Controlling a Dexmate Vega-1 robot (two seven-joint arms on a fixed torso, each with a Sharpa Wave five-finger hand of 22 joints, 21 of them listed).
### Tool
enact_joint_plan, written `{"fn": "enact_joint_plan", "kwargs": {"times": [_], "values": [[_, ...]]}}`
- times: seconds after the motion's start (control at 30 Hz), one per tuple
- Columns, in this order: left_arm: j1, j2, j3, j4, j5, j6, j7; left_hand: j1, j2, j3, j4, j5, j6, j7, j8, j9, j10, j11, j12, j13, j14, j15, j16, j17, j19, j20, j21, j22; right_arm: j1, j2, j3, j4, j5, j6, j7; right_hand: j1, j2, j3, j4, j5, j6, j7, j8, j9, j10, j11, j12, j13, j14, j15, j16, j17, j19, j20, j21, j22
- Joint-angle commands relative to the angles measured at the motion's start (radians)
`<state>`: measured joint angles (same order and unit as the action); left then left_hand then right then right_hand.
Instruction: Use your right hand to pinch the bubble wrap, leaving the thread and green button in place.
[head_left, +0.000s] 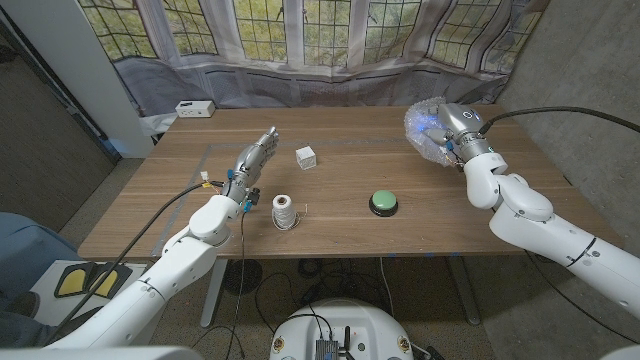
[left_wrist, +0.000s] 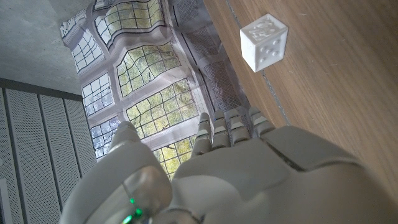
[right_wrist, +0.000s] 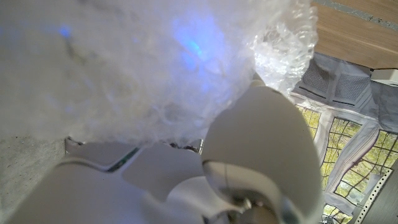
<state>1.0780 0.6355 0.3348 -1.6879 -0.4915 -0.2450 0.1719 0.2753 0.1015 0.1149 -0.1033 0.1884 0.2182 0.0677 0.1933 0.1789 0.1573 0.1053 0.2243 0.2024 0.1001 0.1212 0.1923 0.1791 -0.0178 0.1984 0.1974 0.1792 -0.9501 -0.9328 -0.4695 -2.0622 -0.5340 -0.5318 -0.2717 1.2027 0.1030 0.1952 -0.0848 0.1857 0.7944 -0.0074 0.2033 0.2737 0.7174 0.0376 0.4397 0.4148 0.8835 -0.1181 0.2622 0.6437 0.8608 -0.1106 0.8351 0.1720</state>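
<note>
From the head view, a wooden table stands before a draped backdrop printed with leaded windows, with grey walls to either side. A small white box sits at the far left corner. On the table lie a white die, a spool of white thread near the front edge and a green button to its right — all well apart from each other. The right hand is raised at the far right of the table, clutching the bubble wrap, which bunches around its fingers and glows faintly blue. The left hand reaches forward with straight, slightly parted fingers, holding nothing.

In the left wrist view, the left hand shows its palm, fingers extended together toward the backdrop; the die sits beyond them on the wood.

In the right wrist view, the bubble wrap presses right against the right hand — a rounded fingertip sits against the crinkled plastic.
</note>
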Motion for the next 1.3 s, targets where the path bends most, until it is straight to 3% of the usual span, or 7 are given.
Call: {"fn": "enact_joint_plan", "kwargs": {"times": [0.03, 0.67, 1.3], "values": [[0.000, -0.004, 0.001, 0.008, -0.002, -0.005, 0.001, 0.004, 0.005, 0.009, -0.002, 0.000, 0.005, 0.002, 0.002, 0.004, 0.008, -0.005, -0.001, 0.002, 0.008, 0.004, 0.001, 0.004, 0.000, 0.005, 0.002, 0.003, 0.019, -0.004, -0.016, 0.014, -0.016, -0.026, 0.032, -0.010, 0.005, 0.004, 0.002, -0.002, 0.001, -0.001, -0.001, 0.000, 0.006, 0.003, -0.004, -0.002, -0.002, -0.006, -0.001, 0.002, -0.005, -0.058, -0.007, -0.001], [0.009, -0.001, -0.004, -0.003, 0.001, -0.012, 0.008, 0.005, 0.005, 0.010, -0.002, -0.001, 0.002, 0.001, 0.000, 0.005, 0.010, -0.005, -0.001, 0.002, 0.009, 0.006, 0.001, 0.005, 0.004, 0.006, 0.003, 0.003, 0.090, 0.018, -0.056, 0.078, 0.015, -0.089, 0.114, -0.024, 0.012, 0.009, -0.005, -0.001, -0.003, 0.002, -0.004, -0.014, -0.009, 0.001, -0.027, -0.019, -0.001, -0.003, 0.003, 0.000, -0.001, -0.058, -0.011, -0.001], [0.010, -0.003, -0.006, -0.005, 0.005, -0.019, 0.009, 0.006, 0.005, 0.012, -0.003, -0.001, -0.007, 0.001, -0.004, 0.004, 0.010, -0.002, -0.001, 0.002, 0.012, 0.005, 0.002, 0.005, 0.012, 0.008, 0.006, 0.003, 0.185, 0.037, -0.146, 0.162, -0.008, -0.158, 0.174, -0.042, 0.015, 0.009, -0.005, -0.001, -0.010, 0.005, -0.006, -0.023, -0.008, 0.000, -0.040, -0.030, -0.001, -0.003, 0.008, 0.001, 0.000, -0.054, -0.014, -0.001]]}}
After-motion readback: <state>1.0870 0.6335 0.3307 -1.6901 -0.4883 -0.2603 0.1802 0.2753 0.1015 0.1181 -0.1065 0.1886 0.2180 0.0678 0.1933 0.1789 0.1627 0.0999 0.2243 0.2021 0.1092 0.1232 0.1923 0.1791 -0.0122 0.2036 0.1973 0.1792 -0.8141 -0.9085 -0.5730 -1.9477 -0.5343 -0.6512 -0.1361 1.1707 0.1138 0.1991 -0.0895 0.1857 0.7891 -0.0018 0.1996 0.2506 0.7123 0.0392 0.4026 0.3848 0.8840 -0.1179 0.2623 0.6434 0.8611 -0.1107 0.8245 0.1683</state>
